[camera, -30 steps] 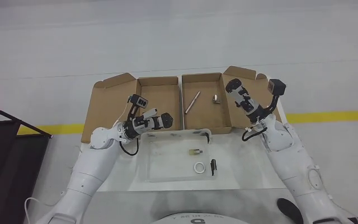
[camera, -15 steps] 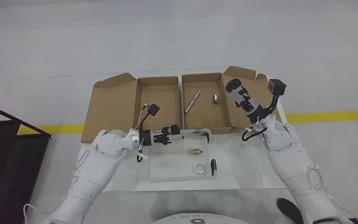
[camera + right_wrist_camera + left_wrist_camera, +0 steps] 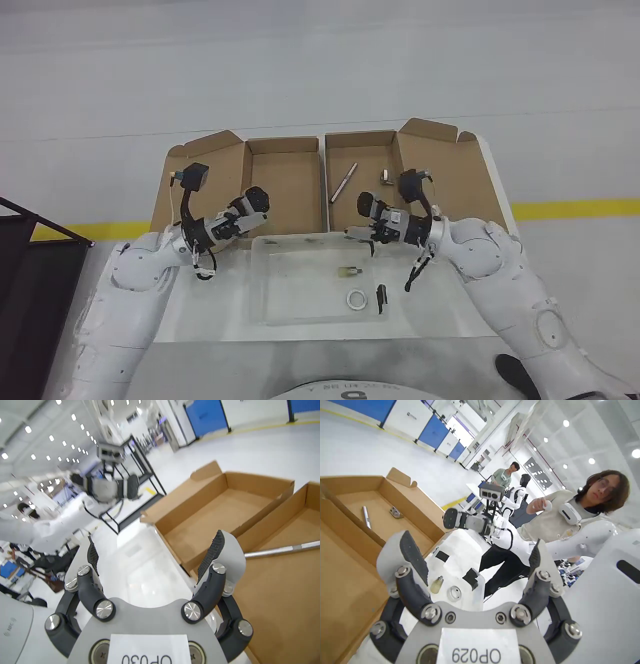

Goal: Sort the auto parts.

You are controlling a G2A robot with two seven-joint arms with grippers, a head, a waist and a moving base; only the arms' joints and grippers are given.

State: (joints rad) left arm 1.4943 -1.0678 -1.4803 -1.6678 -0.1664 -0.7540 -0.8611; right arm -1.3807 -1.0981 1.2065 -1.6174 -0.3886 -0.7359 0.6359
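Observation:
A clear tray (image 3: 275, 300) in front of two cardboard boxes holds a small yellowish cylinder (image 3: 348, 270), a white ring (image 3: 356, 298) and a black clip (image 3: 381, 294). The right box (image 3: 366, 212) contains a metal rod (image 3: 345, 183) and a small metal block (image 3: 385, 177). The left box (image 3: 290, 180) shows a bare floor. My left gripper (image 3: 258, 200) hangs open at the left box's front edge, left of the tray, with nothing between its fingers (image 3: 413, 555). My right gripper (image 3: 358, 222) is open and holds nothing, hovering at the tray's back right corner, near the rod (image 3: 282, 549).
Both boxes have raised flaps at their outer sides (image 3: 195, 155) (image 3: 430, 130). The white table (image 3: 440, 300) extends right of the tray. In the left wrist view the cylinder (image 3: 437, 584), ring (image 3: 454, 593) and clip (image 3: 472, 578) lie just beyond the fingers.
My left gripper pulled back from the tray's back edge to the left, beside the left box. My right arm swung down from the right box's far corner to the tray's back right corner.

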